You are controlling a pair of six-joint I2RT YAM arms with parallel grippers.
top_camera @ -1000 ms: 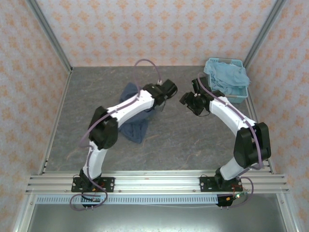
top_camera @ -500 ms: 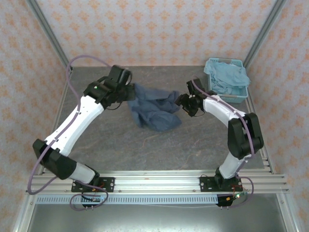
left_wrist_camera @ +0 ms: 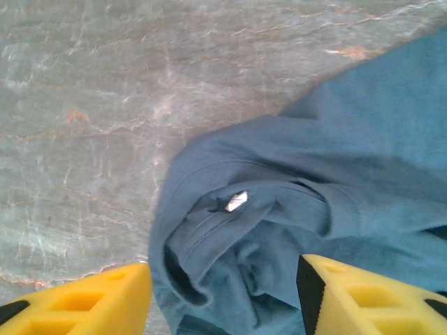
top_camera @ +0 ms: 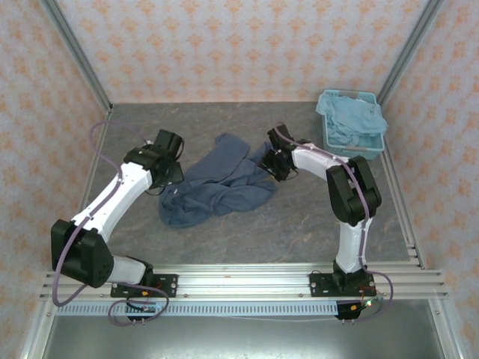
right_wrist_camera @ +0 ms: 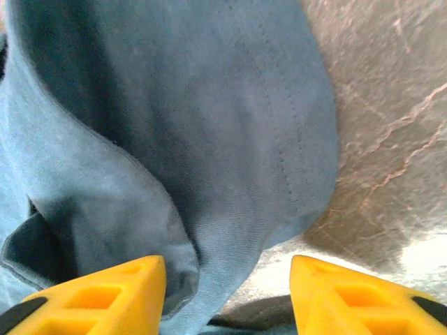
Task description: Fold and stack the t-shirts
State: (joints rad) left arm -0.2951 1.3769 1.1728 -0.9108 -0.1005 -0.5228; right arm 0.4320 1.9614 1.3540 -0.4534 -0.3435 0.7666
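Crumpled dark slate-blue cotton t-shirt (top_camera: 217,185) lies centre-table | left gripper (left_wrist_camera: 222,269), fingers wide apart, straddles its collar at 9 o'clock | right gripper (right_wrist_camera: 227,264), equally wide, over its 3 o'clock edge | pale sky-blue t-shirt (top_camera: 352,123) heaped in light blue slatted plastic basket (top_camera: 364,152) at 1 o'clock

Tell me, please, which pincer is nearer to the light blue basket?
Right. The right pincer is at the dark shirt's edge toward the basket; the left pincer is across the shirt, farther off.
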